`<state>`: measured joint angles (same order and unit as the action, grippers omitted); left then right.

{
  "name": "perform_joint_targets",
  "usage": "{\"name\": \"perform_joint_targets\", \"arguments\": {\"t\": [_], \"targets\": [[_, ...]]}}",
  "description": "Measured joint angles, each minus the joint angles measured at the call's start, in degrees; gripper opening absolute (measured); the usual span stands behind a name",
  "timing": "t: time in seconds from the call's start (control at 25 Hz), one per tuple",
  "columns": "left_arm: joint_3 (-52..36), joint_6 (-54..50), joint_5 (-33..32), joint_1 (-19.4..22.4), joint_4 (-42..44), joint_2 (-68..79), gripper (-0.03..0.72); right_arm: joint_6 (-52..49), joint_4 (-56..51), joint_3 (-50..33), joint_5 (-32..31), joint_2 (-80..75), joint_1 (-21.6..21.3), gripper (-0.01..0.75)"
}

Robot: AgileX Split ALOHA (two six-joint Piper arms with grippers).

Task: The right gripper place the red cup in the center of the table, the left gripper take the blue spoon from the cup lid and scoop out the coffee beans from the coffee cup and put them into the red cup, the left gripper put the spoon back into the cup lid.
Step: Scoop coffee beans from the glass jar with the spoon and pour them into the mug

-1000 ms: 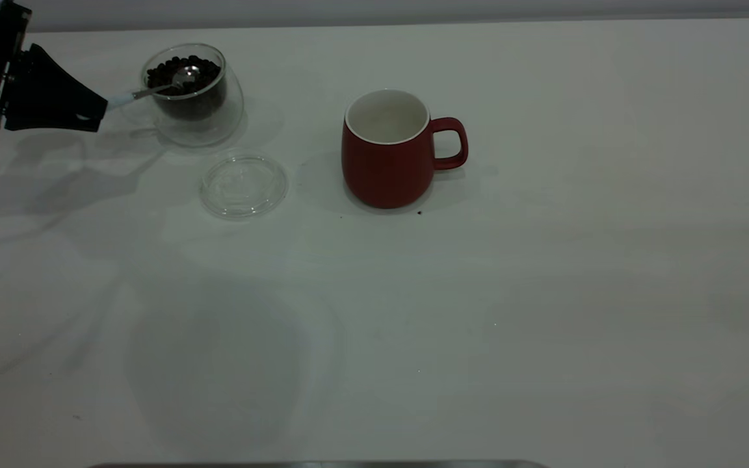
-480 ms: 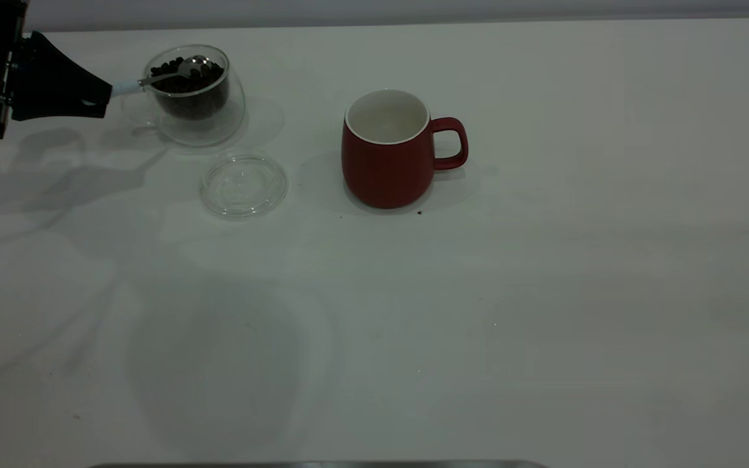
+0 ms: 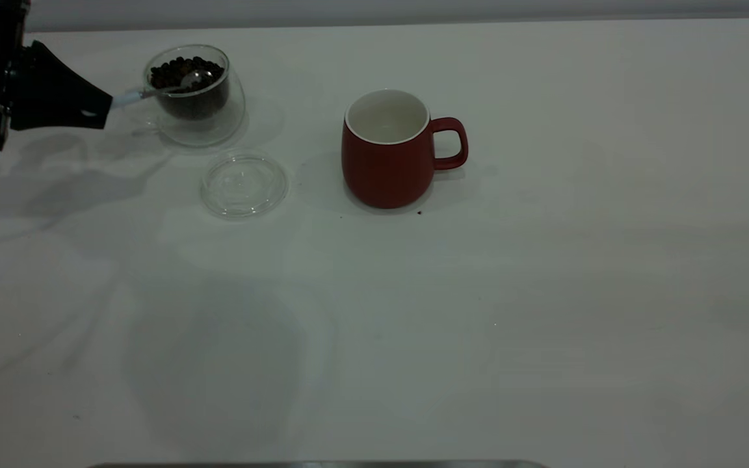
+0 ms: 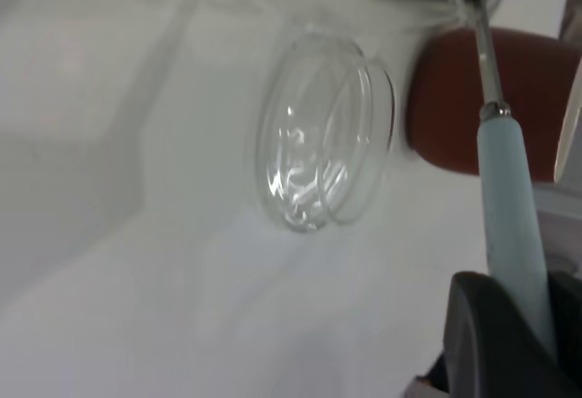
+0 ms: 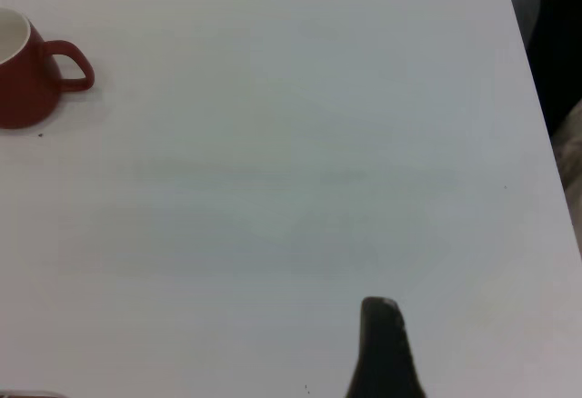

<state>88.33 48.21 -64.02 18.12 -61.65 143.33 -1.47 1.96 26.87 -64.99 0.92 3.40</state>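
The red cup stands upright near the middle of the table, handle to the right; it also shows in the left wrist view and the right wrist view. At the far left, my left gripper is shut on the pale handle of the blue spoon, also seen in the left wrist view. The spoon's metal bowl rests among the coffee beans inside the clear coffee cup. The cup lid lies bare in front of the coffee cup. My right gripper hovers over bare table, far from the red cup.
A small dark speck lies on the table by the red cup's base. The table's right edge shows in the right wrist view, with dark shapes beyond it.
The coffee cup, tilted a second ago, stands upright. The spoon bowl rose to the rim half a second ago and has dropped back onto the beans as my left gripper lowered slightly.
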Motion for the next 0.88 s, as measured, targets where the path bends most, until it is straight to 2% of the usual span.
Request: {"name": "perform_joint_targets", "arguments": {"t": [0.52,0.88], "targets": [[0.00,0.00,-1.63,0.41,-0.01,0.19,0.126,0.00,0.00,0.00,0.00,0.00,0.00,0.573],[0.00,1.40,-1.91,4.09,-3.02,0.25,0.126,0.00,0.00,0.00,0.00,0.00,0.00,0.573]]}}
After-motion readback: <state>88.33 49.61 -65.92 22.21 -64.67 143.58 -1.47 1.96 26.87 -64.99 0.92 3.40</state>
